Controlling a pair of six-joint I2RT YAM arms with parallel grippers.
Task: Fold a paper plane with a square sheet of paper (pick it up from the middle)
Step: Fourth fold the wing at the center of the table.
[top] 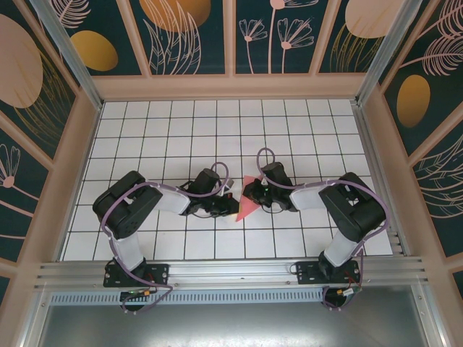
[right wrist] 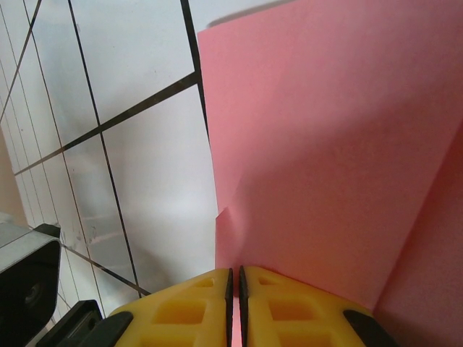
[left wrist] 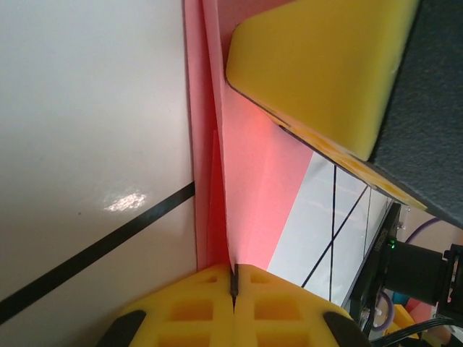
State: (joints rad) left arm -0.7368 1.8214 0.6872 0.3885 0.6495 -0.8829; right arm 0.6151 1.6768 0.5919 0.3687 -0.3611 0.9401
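Note:
The square sheet of paper (top: 247, 209) is a creased salmon-pink wedge held just above the table's middle, between both arms. My left gripper (top: 232, 205) is shut on its left side. In the left wrist view the yellow jaws (left wrist: 234, 270) pinch a thin standing fold of the pink paper (left wrist: 253, 166), and a yellow finger of the right gripper (left wrist: 325, 65) presses the sheet from the far side. My right gripper (top: 251, 193) is slightly open on the wedge's upper right part. Its jaws (right wrist: 234, 275) rest on the paper. A paper plane is out of view.
White table with a black grid (top: 217, 130), boxed in by patterned walls (top: 65, 144). The aluminium rail (top: 231, 273) carrying both arm bases runs along the near edge. Both arms fold inward and meet at the centre.

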